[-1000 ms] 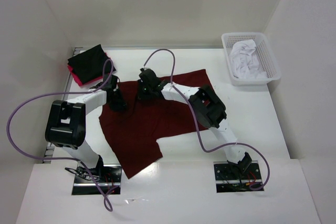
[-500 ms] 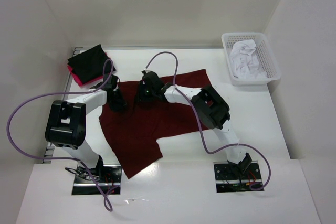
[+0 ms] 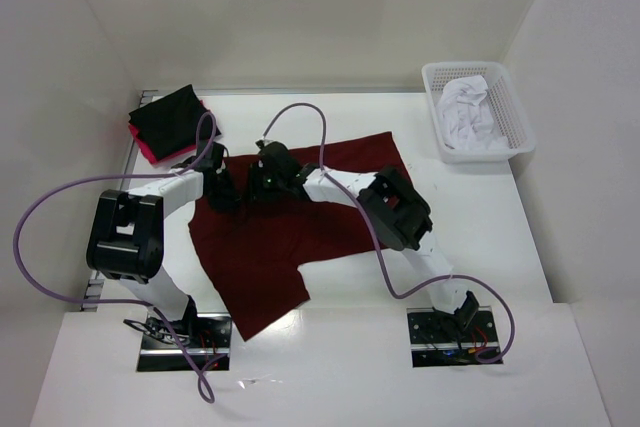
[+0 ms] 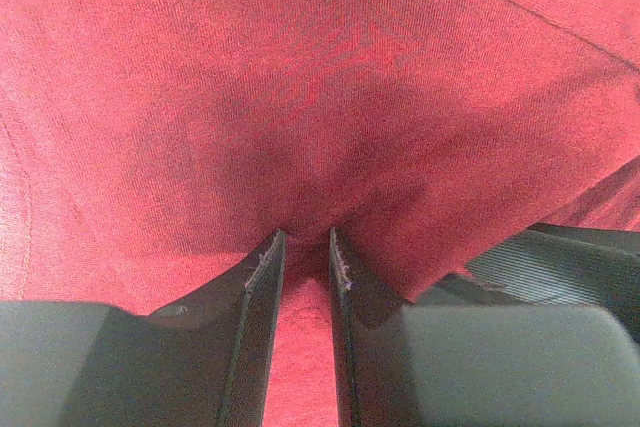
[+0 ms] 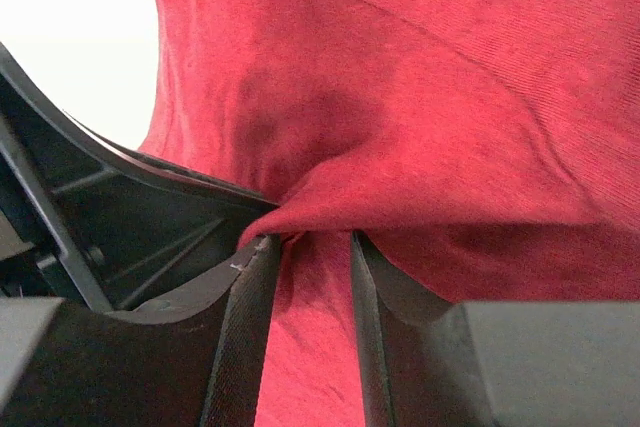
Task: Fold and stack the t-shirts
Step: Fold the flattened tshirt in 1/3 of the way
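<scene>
- Reaching in over the maroon t-shirt [image 3: 262, 247] at two spots close together, left of centre in the overhead view.
- Resting on the maroon cloth with the narrowly set fingers of the left pincer [image 3: 222, 194].
- Moving the right pincer [image 3: 262, 183], part open, by the cloth, just beside the left one.
- Judging the step best done by lifting two pinches at equal height and carrying them evenly towards the bottom of the frame, avoiding a skewed crease or a slipped edge.
- Lying spread and rumpled across the middle of the white desk [image 3: 480, 232], one part reaching towards the lower centre; looking soft, thin and finely knit.
- Sitting folded at upper left: black t-shirt [image 3: 170, 115] on pink t-shirt [image 3: 140, 147].
- Holding white cloth [image 3: 470, 112] at upper right: basket [image 3: 468, 67].
</scene>
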Controlling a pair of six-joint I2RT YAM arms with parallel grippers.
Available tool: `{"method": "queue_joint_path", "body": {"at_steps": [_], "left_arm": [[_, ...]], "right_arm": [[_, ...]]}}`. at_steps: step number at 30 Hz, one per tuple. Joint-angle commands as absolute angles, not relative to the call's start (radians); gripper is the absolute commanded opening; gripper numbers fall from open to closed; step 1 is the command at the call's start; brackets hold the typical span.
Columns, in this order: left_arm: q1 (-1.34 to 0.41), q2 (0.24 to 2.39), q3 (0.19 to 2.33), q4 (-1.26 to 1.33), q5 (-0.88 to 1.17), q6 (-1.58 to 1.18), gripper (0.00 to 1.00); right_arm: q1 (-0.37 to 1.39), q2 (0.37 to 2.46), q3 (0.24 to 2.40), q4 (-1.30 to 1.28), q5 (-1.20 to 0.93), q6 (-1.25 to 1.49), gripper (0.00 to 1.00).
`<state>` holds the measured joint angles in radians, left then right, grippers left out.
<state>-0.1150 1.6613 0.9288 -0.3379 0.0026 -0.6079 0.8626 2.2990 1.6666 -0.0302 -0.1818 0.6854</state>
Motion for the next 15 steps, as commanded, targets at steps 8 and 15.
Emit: {"method": "queue_joint_path", "body": {"at_steps": [8,15], "left_arm": [[-0.120,1.718,0.920,-0.331,-0.021,-0.615,0.32],[-0.120,1.718,0.920,-0.331,-0.021,-0.615,0.32]], "right_arm": [[0.887,2.389,1.806,-0.049,-0.190,0.701,0.49],[0.887,2.407,1.824,-0.089,-0.158,0.692,0.70]]}}
